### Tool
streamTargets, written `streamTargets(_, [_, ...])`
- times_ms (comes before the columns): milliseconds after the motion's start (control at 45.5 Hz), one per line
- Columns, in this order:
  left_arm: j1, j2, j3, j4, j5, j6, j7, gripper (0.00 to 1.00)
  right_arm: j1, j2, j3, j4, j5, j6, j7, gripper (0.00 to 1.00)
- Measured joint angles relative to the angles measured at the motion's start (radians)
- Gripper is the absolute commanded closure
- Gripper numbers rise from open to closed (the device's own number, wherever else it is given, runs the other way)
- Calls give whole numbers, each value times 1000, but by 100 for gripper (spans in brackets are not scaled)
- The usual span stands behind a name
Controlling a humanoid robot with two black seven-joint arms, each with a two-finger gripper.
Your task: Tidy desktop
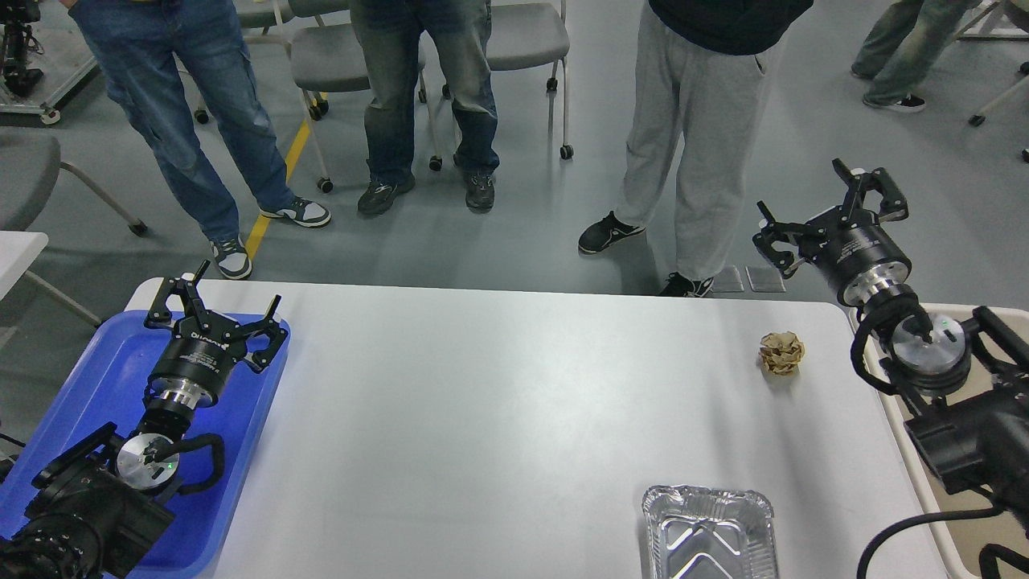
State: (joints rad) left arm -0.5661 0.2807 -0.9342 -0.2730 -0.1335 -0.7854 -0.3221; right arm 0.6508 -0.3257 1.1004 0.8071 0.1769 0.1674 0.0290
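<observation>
The white desktop [498, 402] fills the lower middle of the head view. A crumpled brown paper ball [781, 353] lies on it at the far right. An empty foil tray [709, 532] sits at the front right edge. My left gripper [215, 304] is open and empty above the far end of the blue tray [88, 386]. My right gripper [832, 207] is open and empty, raised beyond the table's far right corner, up and to the right of the paper ball.
A beige bin [965, 450] stands off the table's right edge, partly covered by my right arm. Several people stand on the grey floor just beyond the far edge, with wheeled chairs [514, 40] behind them.
</observation>
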Motion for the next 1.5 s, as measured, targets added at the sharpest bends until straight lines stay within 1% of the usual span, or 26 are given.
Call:
streamTargets(242, [0,0,0,0,0,0,0,0,-1,50,2,-18,-1,19,0,0])
streamTargets(572, [0,0,0,0,0,0,0,0,12,70,7,-147,-2,44,0,0])
streamTargets(704, [0,0,0,0,0,0,0,0,21,82,6,-220,-2,77,0,0])
streamTargets(946, [0,0,0,0,0,0,0,0,33,100,-22,-334,-6,178,0,0])
streamTargets(1210, [0,0,0,0,0,0,0,0,50,104,-126,-387,-16,236,8,0])
streamTargets(1496, [0,0,0,0,0,0,0,0,58,104,-152,-400,-20,247,22,0])
